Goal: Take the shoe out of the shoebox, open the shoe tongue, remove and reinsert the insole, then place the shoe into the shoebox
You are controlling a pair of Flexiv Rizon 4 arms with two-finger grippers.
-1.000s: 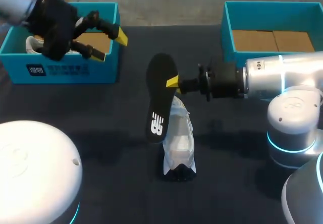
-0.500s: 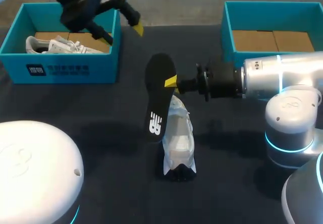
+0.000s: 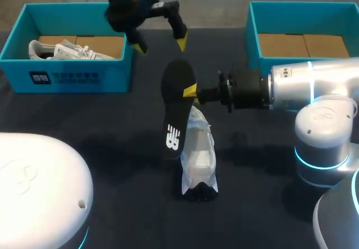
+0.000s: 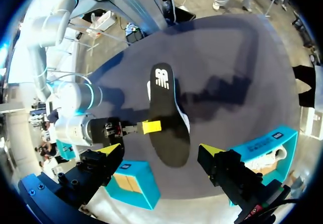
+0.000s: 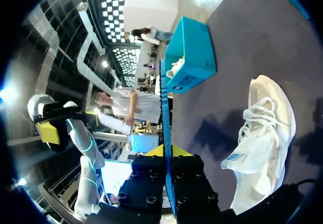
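My right gripper (image 3: 192, 90) is shut on the edge of a black insole (image 3: 176, 106) and holds it tilted in the air above the white shoe (image 3: 199, 160). The shoe lies on the dark table between the two boxes. In the right wrist view the insole (image 5: 164, 113) shows edge-on between my gripper (image 5: 166, 152), with the shoe (image 5: 262, 138) beside it. My left gripper (image 3: 160, 43) hangs open just beyond the insole's far end, touching nothing. Its wrist view looks down on the insole (image 4: 169, 118) between its open tips (image 4: 160, 149).
A teal shoebox (image 3: 67, 78) at the back left holds a second white shoe (image 3: 61, 50). Another teal shoebox (image 3: 252, 30) at the back right shows only its cardboard floor. My right arm's base (image 3: 325, 142) stands at the right.
My left arm has swung right, from over the left shoebox to above the insole's far end, still open. The right arm, insole and shoe have stayed put.
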